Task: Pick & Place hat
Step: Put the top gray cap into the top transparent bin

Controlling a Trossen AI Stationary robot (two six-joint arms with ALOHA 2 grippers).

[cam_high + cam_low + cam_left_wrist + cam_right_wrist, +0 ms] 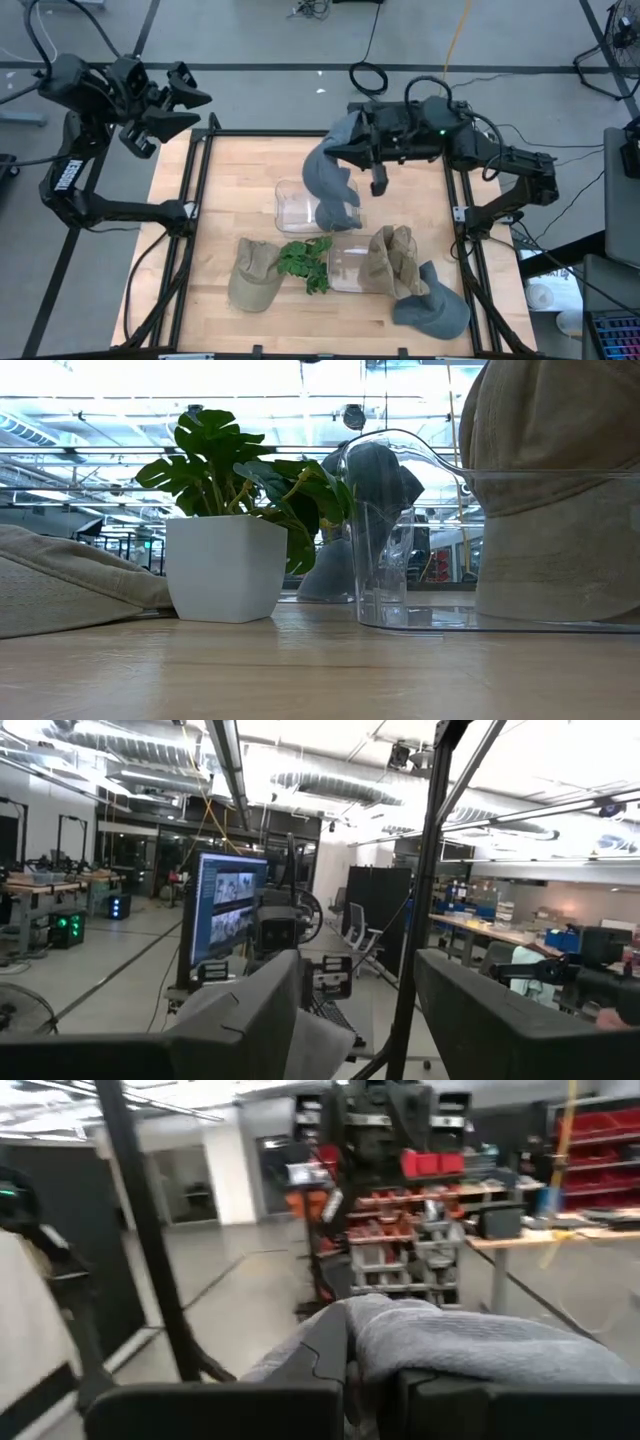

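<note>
A blue-grey hat point(330, 175) hangs from my right gripper point(352, 143) above the far clear bin point(293, 205). The low view shows this hat point(378, 475) behind the plant. My right gripper point(370, 1370) is shut on its cloth. My left gripper point(188, 110) is open and raised over the table's far left corner, touching nothing; its wrist view point(360, 995) shows only the room. A tan cap point(253, 275) lies on the table. Another tan hat point(390, 258) sits in the near clear bin. A second blue-grey cap point(435, 308) lies near the right corner. My right gripper pinches the blue-grey hat's upper cloth point(450, 1342) between its two fingers, coming level from the table's right side. The hat hangs slack below the fingers, and its lower end point(335, 212) reaches down to the far clear bin; whether it rests there I cannot tell.
A small leafy plant in a white pot point(222, 565) stands mid-table between the tan cap and the near clear bin point(400, 550). A black frame point(205, 180) borders the wooden table top on its left, right and far sides. Bare wood lies along the far edge.
</note>
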